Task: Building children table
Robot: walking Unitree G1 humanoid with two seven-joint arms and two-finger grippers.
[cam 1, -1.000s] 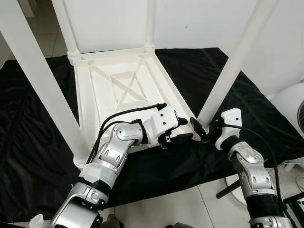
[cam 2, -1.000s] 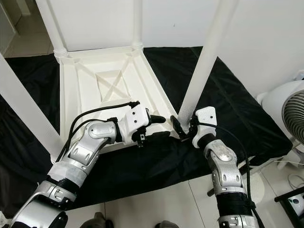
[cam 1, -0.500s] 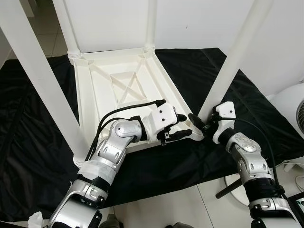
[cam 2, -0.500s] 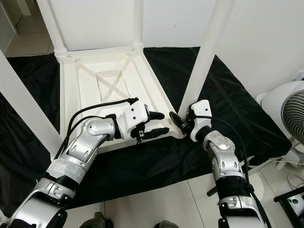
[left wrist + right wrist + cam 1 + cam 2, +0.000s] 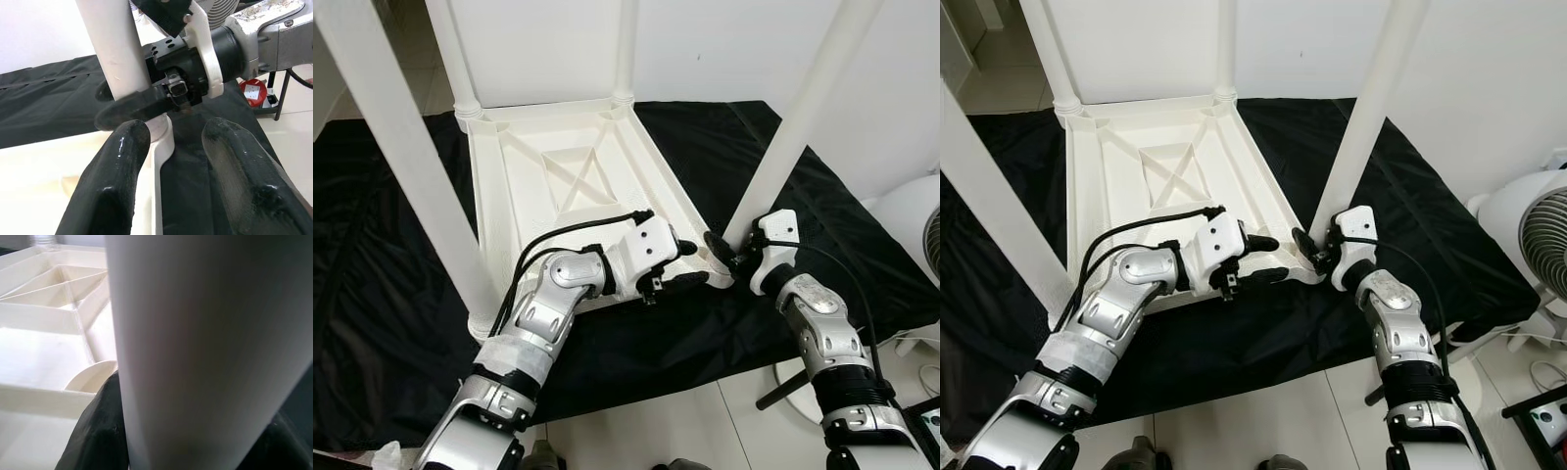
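Note:
A white children's table lies upside down on a black cloth, its legs pointing up. My right gripper is shut around the base of the near right leg, just above its socket at the table's corner. In the right wrist view that leg stands between the two black fingers. My left gripper is open beside the same corner, straddling the table's near rim. Its fingers point at the right gripper and hold nothing.
The near left leg and two far legs rise steeply around my arms. The black cloth covers a work table above the tiled floor. A white fan stands at the right, by the white wall.
My right gripper has moved in toward the corner and closed around the leg's base. The left gripper has stayed at the rim, still open.

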